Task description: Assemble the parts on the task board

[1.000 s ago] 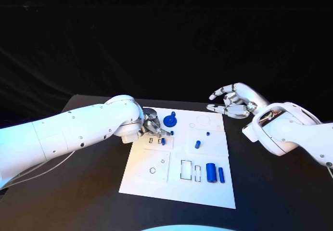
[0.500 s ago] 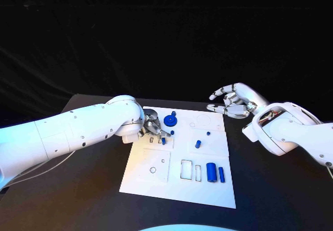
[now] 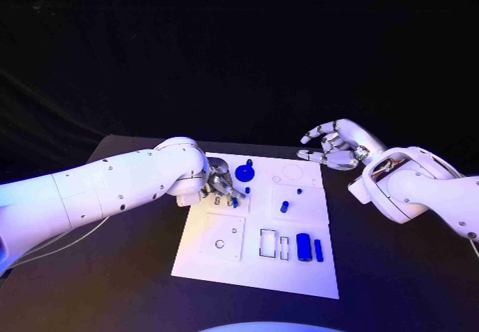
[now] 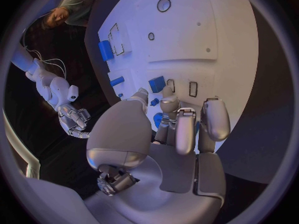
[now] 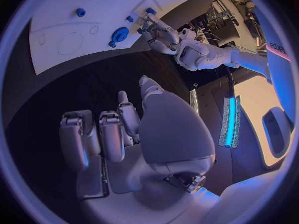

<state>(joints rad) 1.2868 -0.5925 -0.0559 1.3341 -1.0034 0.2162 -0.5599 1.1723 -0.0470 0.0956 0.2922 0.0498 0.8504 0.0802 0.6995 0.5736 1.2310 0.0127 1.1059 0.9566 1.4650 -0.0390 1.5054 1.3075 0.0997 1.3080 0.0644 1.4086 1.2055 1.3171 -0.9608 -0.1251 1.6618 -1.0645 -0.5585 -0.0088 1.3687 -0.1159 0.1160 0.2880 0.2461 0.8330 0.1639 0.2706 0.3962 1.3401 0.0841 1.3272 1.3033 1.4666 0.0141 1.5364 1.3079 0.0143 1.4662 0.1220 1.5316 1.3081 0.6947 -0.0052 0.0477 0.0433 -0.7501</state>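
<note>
The white task board point(image 3: 225, 266) lies mid-table. My left hand point(image 3: 221, 185) is down on its upper left part. Its thumb and a finger are open around a small blue block point(image 4: 157, 83), point(image 3: 235, 201) next to two small rectangular slots point(image 4: 193, 88). A round blue part point(image 3: 246, 173), point(image 5: 119, 34) stands just beyond the hand. A short blue peg point(image 3: 284, 205) stands mid-board. Two blue cylinders point(image 3: 302, 245) lie near the board's lower right. My right hand point(image 3: 334, 146) hovers off the board's far right corner, fingers apart and loosely curved, holding nothing.
The board has a large rectangular cut-out point(image 3: 268, 243) and a small round hole point(image 3: 219, 244) in its lower half. The black table point(image 3: 120, 277) surrounds it. My left forearm point(image 3: 110, 190) crosses the table's left side. My right forearm point(image 3: 419, 194) lies along the right side.
My left hand has shifted very slightly on the board with the blue block at its fingertips. The right hand has not moved.
</note>
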